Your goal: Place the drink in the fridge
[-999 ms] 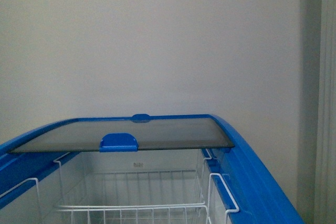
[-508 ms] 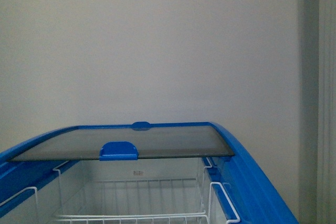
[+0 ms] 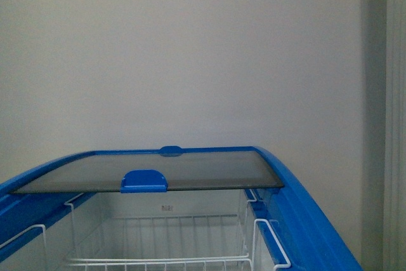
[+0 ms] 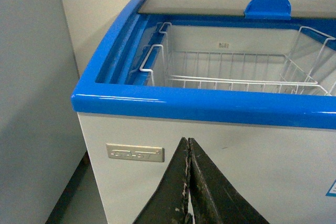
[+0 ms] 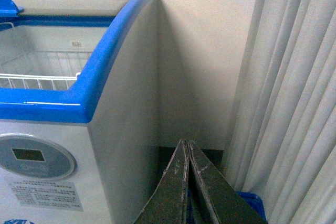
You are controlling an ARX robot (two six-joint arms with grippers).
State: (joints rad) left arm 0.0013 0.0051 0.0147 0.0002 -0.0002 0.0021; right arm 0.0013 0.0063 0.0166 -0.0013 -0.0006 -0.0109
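Observation:
The fridge (image 3: 304,220) is a white chest with a blue rim, and it fills the lower part of the front view. Its glass lid (image 3: 152,171) is slid to the back, so the near half is open over white wire baskets (image 3: 158,258). My left gripper (image 4: 188,142) is shut and empty, in front of the fridge (image 4: 199,103) and below its rim. My right gripper (image 5: 186,144) is shut and empty too, beside the right front corner of the fridge (image 5: 105,77). The drink is out of view.
A pale curtain (image 5: 294,98) hangs to the right of the fridge, with a dark blue object (image 5: 252,203) at its foot. An oval grey control panel (image 5: 34,158) is on the front wall. A grey wall (image 4: 31,98) stands close on the left.
In the front view the fridge has sunk lower in the picture over the last second, mostly in the first half; less of the baskets shows now.

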